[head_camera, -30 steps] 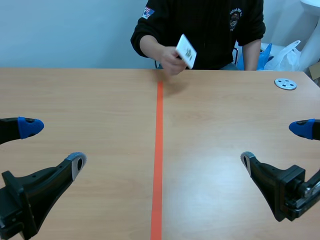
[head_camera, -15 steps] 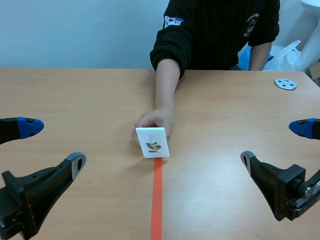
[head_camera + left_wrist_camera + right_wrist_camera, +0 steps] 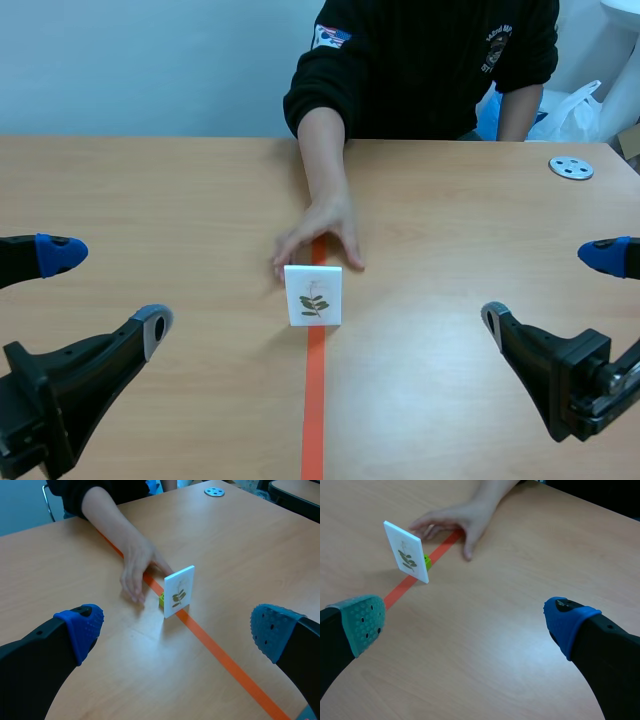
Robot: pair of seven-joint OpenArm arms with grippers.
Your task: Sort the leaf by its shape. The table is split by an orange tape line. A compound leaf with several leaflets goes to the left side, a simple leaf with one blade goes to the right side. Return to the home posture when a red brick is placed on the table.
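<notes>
You've wood table (image 3: pixel 150 200), blue wall (image 3: pixel 150 60); card (image 3: pixel 313 295) upright on tape (image 3: pixel 313 400), hand (image 3: pixel 320 235) behind. L gripper (image 3: pixel 175 630), R gripper (image 3: pixel 465 620) wide open, empty.

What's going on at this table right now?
A person sits across the table with a hand flat on the wood just behind a white card. The card stands upright on the orange tape line, with a small green block at its foot, and shows a sprig with several small leaves. The robot is not handling anything: the left gripper and right gripper are both open, low at their own sides, well away from the card.
</notes>
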